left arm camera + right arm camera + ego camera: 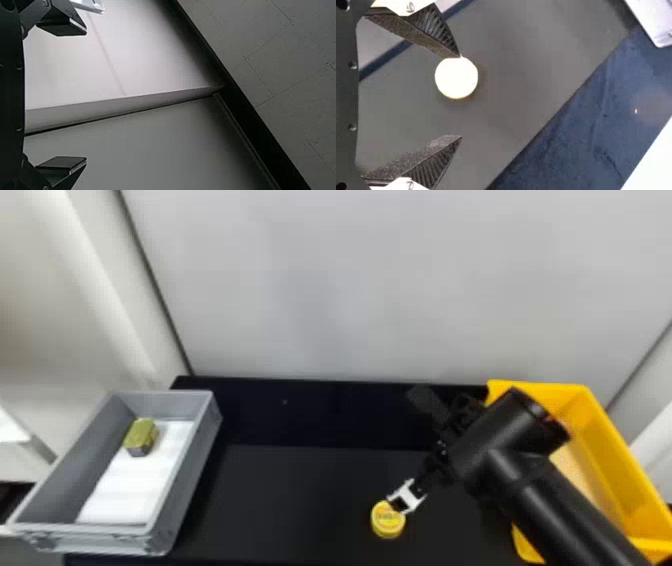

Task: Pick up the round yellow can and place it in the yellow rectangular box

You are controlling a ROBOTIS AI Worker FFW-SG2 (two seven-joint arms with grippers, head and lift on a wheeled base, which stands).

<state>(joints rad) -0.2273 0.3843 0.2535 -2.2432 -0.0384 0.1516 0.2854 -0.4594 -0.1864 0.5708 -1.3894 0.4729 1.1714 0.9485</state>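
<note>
The right gripper (pixel 461 97) is open wide, with nothing in it. The round yellow can (pixel 387 522) sits on the dark table (pixel 300 490), seen just by the tip of the finger nearer the robot and well apart from the other finger. I can't quite tell if that tip touches the lid.

The job now looks like lining up for the grab. The gripper should slide a bit toward the robot, so the can is in the middle of the gap. Then go down on both sides and squeeze gently. If it drops now, that finger could bump the lid and push the can away.

The yellow rectangular box (pixel 612 430) is to the gripper's right. The left gripper (pixel 86 95) is open too, by a pale wall.
</note>
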